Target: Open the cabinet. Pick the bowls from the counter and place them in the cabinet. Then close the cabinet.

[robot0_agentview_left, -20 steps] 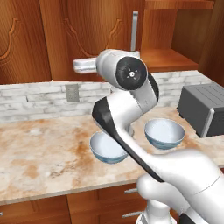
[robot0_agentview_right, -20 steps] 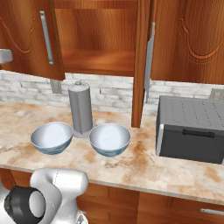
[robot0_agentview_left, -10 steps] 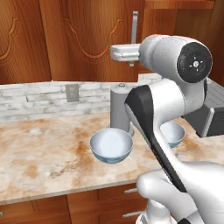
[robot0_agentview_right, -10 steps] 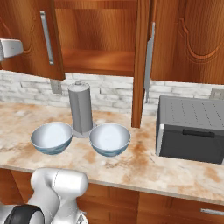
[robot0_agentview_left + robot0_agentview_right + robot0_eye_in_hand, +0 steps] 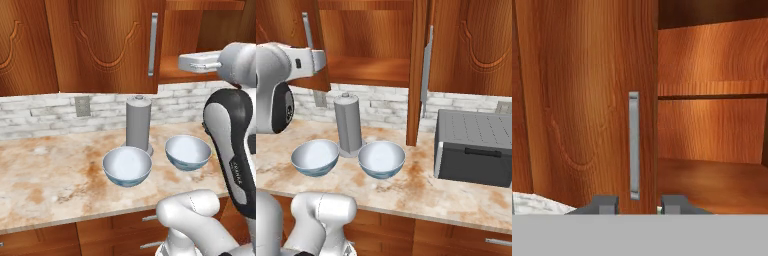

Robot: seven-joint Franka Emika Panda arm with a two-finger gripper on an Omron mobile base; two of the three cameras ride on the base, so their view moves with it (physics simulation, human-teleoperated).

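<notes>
The cabinet (image 5: pixel 587 100) has its left door slightly ajar and its right half open, with a wooden shelf (image 5: pixel 712 90) inside. My gripper (image 5: pixel 639 204) is open, level with the lower end of the left door's silver handle (image 5: pixel 634 145) and a little short of it. Its right door (image 5: pixel 418 75) stands swung out, edge-on. Two bowls (image 5: pixel 127 165) (image 5: pixel 187 152) sit on the counter (image 5: pixel 50 175), the same bowls (image 5: pixel 315 156) (image 5: pixel 381 158) in the right base view. My hand (image 5: pixel 199 62) hovers high in front of the left door.
A grey upright cylinder (image 5: pixel 138 125) stands just behind and between the bowls. A dark grey boxy appliance (image 5: pixel 476 147) sits on the counter at the right. Brick backsplash runs along the wall, with an outlet (image 5: pixel 82 106) at the left. My own arm (image 5: pixel 235 145) rises at the right.
My arm has swung right, off the bowls, and the hand now sits in front of the cabinet. The fingers have parted from shut. Bowls and doors have not moved.
</notes>
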